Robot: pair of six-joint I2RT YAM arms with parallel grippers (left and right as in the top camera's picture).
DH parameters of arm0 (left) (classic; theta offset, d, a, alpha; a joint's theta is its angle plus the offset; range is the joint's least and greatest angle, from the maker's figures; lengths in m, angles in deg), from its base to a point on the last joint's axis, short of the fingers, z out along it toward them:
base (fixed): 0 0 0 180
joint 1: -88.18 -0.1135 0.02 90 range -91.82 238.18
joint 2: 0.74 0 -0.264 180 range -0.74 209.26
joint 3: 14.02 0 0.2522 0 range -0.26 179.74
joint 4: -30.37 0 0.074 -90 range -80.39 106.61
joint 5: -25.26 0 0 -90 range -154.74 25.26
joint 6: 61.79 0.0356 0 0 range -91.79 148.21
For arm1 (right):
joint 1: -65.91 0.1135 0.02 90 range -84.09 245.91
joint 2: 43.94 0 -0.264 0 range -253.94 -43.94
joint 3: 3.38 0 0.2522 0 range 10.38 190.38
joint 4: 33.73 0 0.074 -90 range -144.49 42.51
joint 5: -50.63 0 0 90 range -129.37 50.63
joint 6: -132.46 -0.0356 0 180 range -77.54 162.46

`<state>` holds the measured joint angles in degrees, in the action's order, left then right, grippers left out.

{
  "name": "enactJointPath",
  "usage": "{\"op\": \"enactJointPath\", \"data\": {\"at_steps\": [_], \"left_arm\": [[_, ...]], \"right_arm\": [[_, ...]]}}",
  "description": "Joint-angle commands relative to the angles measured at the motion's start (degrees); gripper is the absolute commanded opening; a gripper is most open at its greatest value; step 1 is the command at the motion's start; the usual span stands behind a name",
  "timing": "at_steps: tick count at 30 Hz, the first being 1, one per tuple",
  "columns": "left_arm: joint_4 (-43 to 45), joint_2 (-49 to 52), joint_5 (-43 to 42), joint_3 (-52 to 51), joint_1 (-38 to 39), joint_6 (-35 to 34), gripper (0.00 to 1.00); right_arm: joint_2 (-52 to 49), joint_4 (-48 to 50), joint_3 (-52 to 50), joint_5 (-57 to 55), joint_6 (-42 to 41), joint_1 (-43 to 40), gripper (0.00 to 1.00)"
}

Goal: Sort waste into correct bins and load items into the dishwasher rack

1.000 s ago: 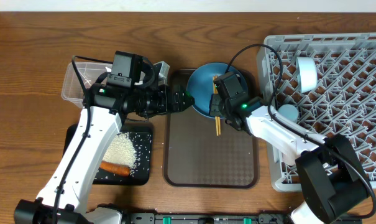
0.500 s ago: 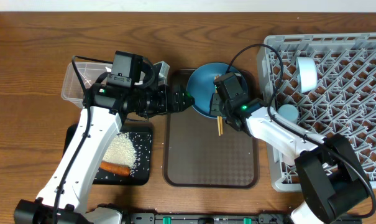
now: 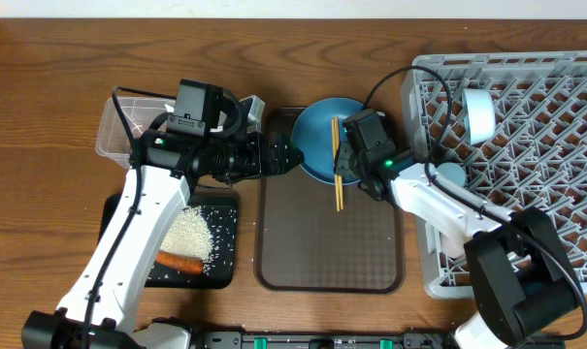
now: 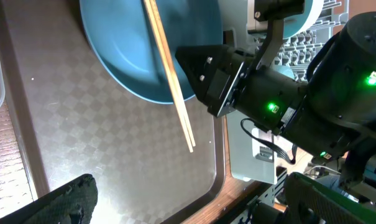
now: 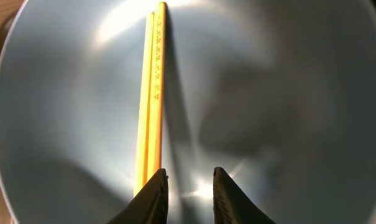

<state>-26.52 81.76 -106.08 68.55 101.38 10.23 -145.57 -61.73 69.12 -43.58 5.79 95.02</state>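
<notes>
The pair of wooden chopsticks (image 3: 336, 165) lies loose, half on the dark blue plate (image 3: 317, 131), half over the brown tray. My right gripper (image 3: 345, 157) hovers just right of them; in the right wrist view the gripper (image 5: 189, 174) is open a narrow gap with nothing between its fingers, the chopsticks (image 5: 150, 93) left of them. My left gripper (image 3: 285, 156) stands wide open at the plate's left edge, holding nothing. The left wrist view shows the chopsticks (image 4: 169, 68) across the plate (image 4: 125, 43). The grey dishwasher rack (image 3: 545, 223) holds a pinkish-white cup (image 3: 479, 114) and a light blue cup (image 3: 450, 176).
A brown serving tray (image 3: 322, 242) lies under the plate's near edge. The clear tub (image 3: 123, 121) sits at far left. In front of it the black tray (image 3: 225, 247) holds rice (image 3: 191, 233) and a carrot (image 3: 179, 261). My right arm reaches over the rack's left rim.
My right gripper has opened a little, let go of the chopsticks and shifted slightly right. The chopsticks now lie uncovered on the plate. The left arm has not moved.
</notes>
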Motion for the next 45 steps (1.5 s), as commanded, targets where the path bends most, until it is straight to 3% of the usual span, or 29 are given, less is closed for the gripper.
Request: {"op": "enactJointPath", "data": {"at_steps": [1,45], "left_arm": [[-0.07,-0.55,0.5,0.35,-0.15,0.52,0.98],[-0.07,-0.55,0.5,0.35,-0.15,0.52,0.98]], "right_arm": [[-0.31,0.15,-0.11,-0.09,0.52,0.31,0.24],[-1.11,-2.03,-0.44,1.22,0.5,1.73,0.26]]}}
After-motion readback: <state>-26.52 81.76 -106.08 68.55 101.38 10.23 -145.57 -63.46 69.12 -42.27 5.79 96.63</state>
